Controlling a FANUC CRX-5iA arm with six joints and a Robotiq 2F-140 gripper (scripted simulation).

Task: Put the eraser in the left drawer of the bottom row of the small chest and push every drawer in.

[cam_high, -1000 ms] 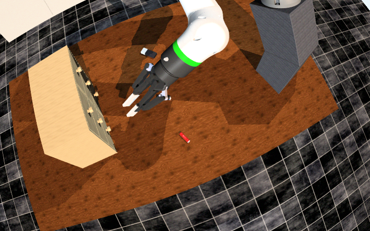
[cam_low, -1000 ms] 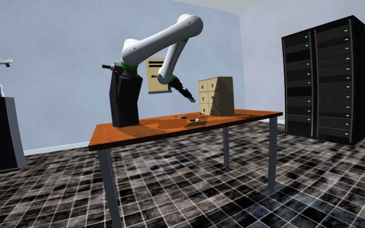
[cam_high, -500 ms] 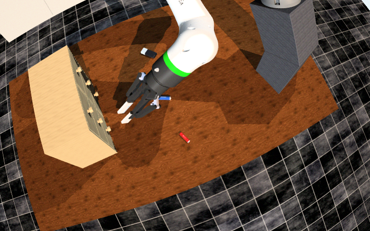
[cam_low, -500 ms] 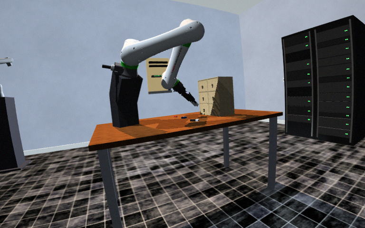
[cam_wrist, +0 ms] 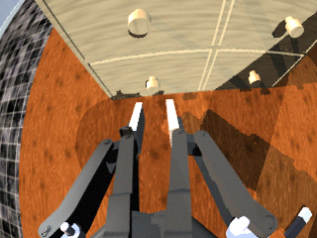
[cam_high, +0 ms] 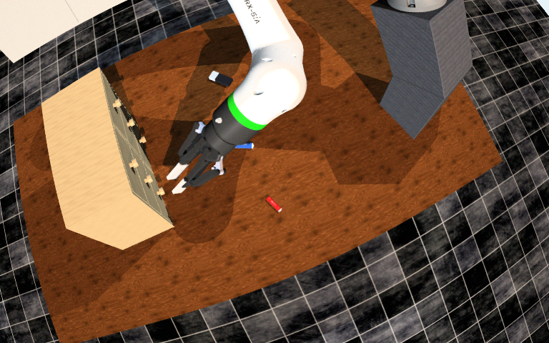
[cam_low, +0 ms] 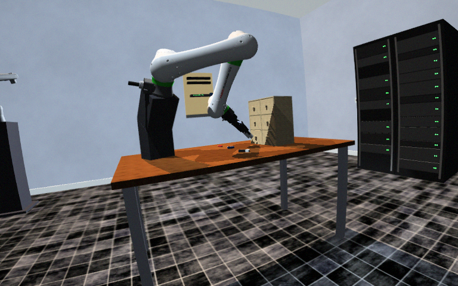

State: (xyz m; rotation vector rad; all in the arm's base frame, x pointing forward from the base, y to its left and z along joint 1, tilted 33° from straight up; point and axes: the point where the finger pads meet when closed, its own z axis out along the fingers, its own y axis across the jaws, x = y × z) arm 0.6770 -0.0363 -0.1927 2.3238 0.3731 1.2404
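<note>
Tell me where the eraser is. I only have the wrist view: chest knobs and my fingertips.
Observer: In the top view the eraser lies on the table beside the arm's wrist, apart from the chest. Nothing touches it.
Operator: Anything else loose?
Observer: A small red item lies on the other side of the arm, farther from the chest.
Operator: That all?
Observer: A blue item peeks out from under the wrist.
Operator: Gripper height against the chest?
Observer: From the exterior view the gripper is level with the bottom of three drawer rows, just above the table. It is narrowly open and holds nothing.
</note>
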